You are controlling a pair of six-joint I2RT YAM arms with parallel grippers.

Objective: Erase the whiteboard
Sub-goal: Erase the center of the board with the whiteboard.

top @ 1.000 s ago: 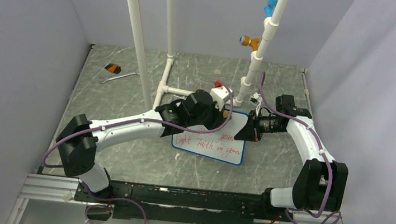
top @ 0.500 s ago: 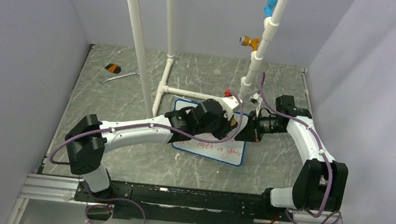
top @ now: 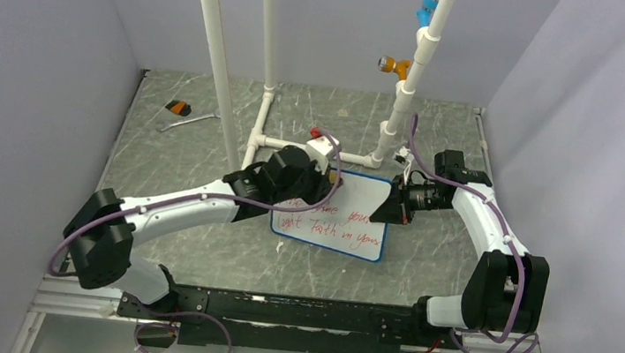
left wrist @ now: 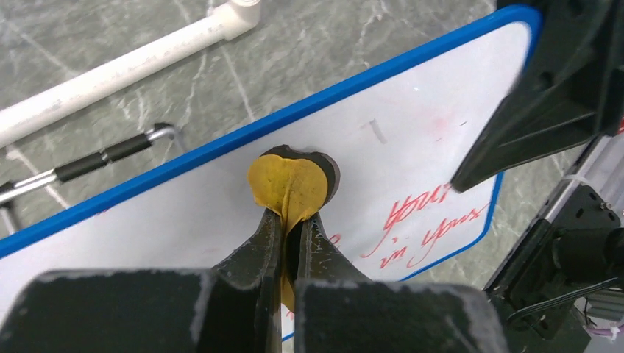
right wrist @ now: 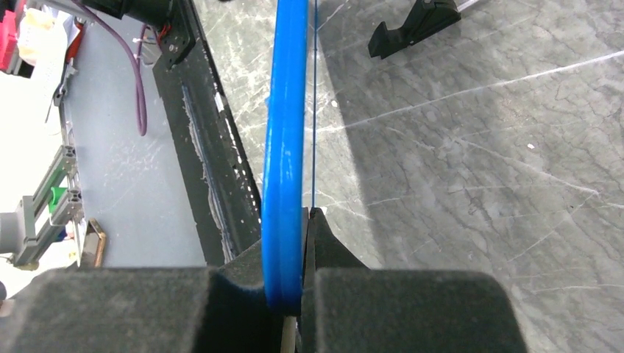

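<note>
The whiteboard (top: 350, 206) stands tilted on the table, with a blue frame and red handwriting on its lower part. Its upper area is wiped white with faint pink smears. My left gripper (top: 332, 175) is shut on a round yellow eraser pad (left wrist: 288, 185) with a black backing, pressed against the board's face (left wrist: 412, 140) near the top edge. My right gripper (top: 391, 205) is shut on the board's right edge, and its fingers (right wrist: 324, 243) pinch the blue frame (right wrist: 287, 110).
White PVC pipes (top: 216, 59) rise behind the board, with a floor pipe (left wrist: 118, 73) close behind it. A wrench (top: 186, 120) and a small orange-black object (top: 177, 107) lie at the back left. A black board foot (right wrist: 419, 26) rests on the table.
My left gripper swept the eraser right along the board's top, then back left to the upper middle. The right arm and the board have not moved.
</note>
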